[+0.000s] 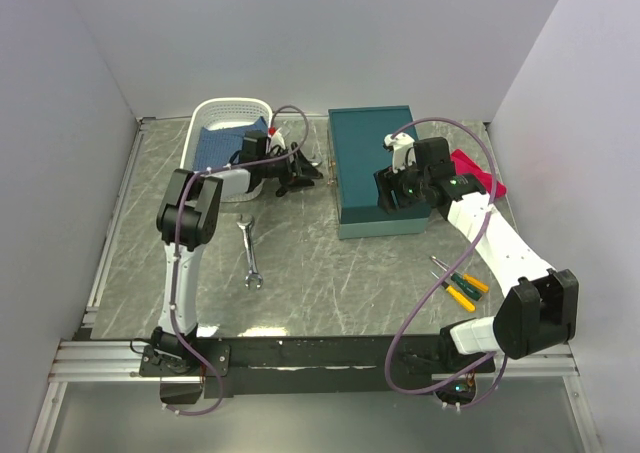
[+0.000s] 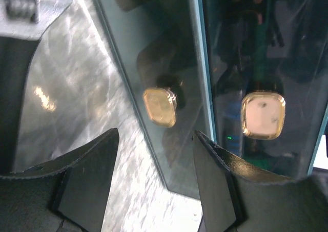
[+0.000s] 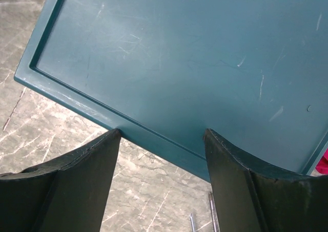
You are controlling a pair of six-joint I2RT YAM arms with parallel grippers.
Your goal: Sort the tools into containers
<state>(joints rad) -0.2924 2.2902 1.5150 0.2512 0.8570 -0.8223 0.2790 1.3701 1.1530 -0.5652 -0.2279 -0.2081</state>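
Observation:
The teal metal box (image 1: 368, 163) stands closed at the back middle. My left gripper (image 1: 300, 176) is open and empty at the box's left side; in the left wrist view (image 2: 156, 140) its fingers face the box wall (image 2: 154, 47) and two brass latches (image 2: 160, 106). My right gripper (image 1: 393, 195) is open and empty above the lid's near part; the right wrist view (image 3: 163, 134) shows the lid (image 3: 179, 53) between its fingers. A silver spanner (image 1: 250, 254) lies left of centre. Yellow- and green-handled screwdrivers (image 1: 460, 283) lie at the right front. An adjustable wrench with a black handle is partly in view beside my left gripper.
A white basket (image 1: 205, 113) holding a blue cloth (image 1: 218, 143) stands at the back left. A red cloth (image 1: 480, 173) lies right of the box. Two screwdriver shafts (image 3: 210, 211) show below the lid's edge. White walls enclose the table.

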